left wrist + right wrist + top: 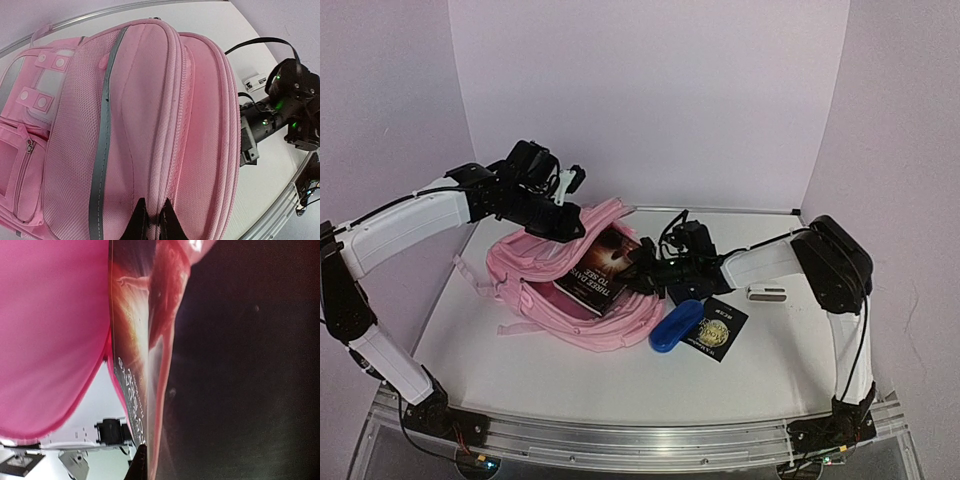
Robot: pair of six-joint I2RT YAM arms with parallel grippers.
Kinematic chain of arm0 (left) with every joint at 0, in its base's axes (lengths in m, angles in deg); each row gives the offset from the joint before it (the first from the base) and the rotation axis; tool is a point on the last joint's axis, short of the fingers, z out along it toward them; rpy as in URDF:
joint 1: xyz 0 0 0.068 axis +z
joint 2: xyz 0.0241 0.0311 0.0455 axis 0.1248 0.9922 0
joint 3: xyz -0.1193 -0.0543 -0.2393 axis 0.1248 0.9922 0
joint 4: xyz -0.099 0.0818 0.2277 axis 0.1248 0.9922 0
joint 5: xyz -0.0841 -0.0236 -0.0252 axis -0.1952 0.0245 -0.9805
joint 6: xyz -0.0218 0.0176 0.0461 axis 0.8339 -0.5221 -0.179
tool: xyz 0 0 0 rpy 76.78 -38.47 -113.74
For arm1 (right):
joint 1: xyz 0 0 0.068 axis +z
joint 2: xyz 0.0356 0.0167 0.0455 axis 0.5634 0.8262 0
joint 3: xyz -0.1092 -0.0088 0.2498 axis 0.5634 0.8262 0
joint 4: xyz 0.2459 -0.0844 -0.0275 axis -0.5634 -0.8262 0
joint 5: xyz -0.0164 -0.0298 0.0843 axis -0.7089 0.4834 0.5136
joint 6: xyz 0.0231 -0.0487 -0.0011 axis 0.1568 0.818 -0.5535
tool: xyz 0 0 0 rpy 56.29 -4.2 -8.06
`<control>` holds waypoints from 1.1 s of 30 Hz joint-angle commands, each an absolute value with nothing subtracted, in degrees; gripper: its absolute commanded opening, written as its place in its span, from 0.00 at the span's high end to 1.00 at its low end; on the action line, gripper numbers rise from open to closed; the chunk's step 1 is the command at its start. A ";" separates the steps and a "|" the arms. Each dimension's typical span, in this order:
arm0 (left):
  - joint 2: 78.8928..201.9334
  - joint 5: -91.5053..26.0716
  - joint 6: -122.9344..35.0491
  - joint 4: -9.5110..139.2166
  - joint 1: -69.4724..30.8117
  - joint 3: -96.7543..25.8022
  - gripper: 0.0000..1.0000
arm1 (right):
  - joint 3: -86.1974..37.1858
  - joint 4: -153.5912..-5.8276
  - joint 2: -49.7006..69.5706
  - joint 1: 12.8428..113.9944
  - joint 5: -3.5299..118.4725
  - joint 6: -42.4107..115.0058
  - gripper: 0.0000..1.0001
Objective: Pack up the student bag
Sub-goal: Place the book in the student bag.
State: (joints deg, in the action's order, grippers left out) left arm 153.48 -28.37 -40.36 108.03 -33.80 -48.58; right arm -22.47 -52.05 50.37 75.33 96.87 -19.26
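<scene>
The student bag (545, 270) lies on the table, pink, its main opening gaping toward the right. My left gripper (567, 218) is shut on the bag's upper rim; in the left wrist view its dark fingertips (136, 222) pinch a piped seam of the bag (150, 100). A dark paperback book (600, 268) with a glowing orange cover sticks halfway into the opening. My right gripper (645, 276) is shut on the book's near edge. In the right wrist view the book (225, 365) fills the frame, with one fingertip (139, 465) against its cover and pink fabric (50, 340) to the left.
A blue oblong case (675, 325) and a black card with a gold emblem (720, 328) lie right of the bag. A small white device (767, 293) rests further right. White walls close the back and sides.
</scene>
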 commanded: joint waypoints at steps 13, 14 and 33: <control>146.47 -30.95 -39.93 97.09 -34.32 -49.08 1.00 | -37.08 -63.55 53.23 78.60 85.21 -18.10 0.33; 146.39 -30.91 -40.04 97.11 -34.33 -48.99 1.00 | -35.29 -64.48 51.13 78.42 83.83 -17.23 0.34; 145.31 -31.19 -40.76 97.45 -34.40 -48.62 1.00 | -31.73 -66.37 52.32 79.18 85.85 -21.91 0.46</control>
